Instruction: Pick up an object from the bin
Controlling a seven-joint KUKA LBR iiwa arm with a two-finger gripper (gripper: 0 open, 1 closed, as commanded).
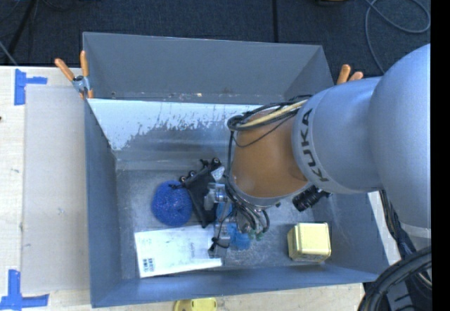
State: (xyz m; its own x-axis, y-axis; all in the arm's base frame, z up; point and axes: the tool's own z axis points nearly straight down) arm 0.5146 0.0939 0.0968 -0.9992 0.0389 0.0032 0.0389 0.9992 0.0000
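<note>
My gripper (pixel 220 234) hangs low in the front middle of the bin, below the arm's orange cover. A small blue thing (pixel 240 240) lies right beside it on the bin floor, partly hidden by the gripper. A black angular thing (pixel 200 188) lies just to its left, reaching up toward the bin's middle. Left of that sits a round blue scrubby ball (pixel 171 204). A white printed card (pixel 176 253) lies flat along the front wall, and its right end reaches under the gripper.
A yellow block (pixel 309 241) rests at the front right of the bin, apart from the gripper. The arm's large grey body comes in from the right and covers the bin's right side.
</note>
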